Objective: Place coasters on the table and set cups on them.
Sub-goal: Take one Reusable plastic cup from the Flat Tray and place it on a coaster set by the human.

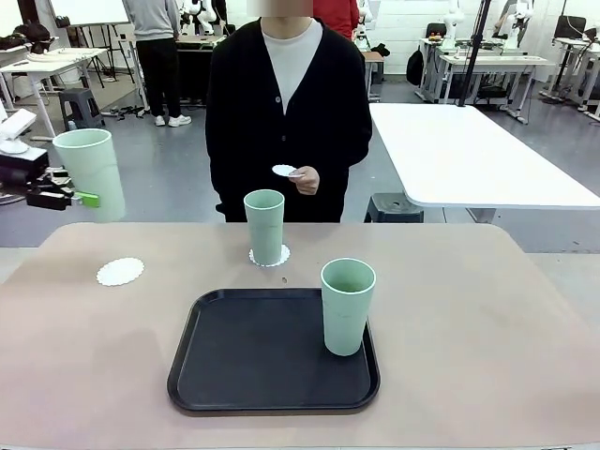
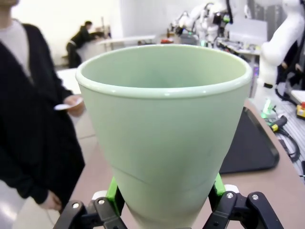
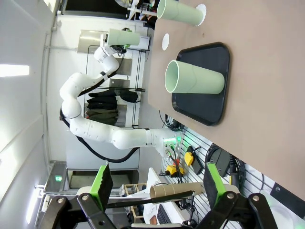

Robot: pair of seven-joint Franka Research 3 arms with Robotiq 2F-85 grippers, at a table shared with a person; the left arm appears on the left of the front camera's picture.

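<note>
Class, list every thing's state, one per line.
Left mint-green plastic cup: airborne, held by left gripper.
Middle mint-green cup: upright on lacy white coaster.
Third cup: upright on black tray.
Bare coaster: flat on table.
Third coaster: in person's hand.
Right gripper: open, empty.

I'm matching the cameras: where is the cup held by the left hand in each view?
Front: held cup, upper left, held high.
Left wrist: centre, in the left hand.
Right wrist: top left, at the far arm's end.
Shared landmark: the black tray.
</note>
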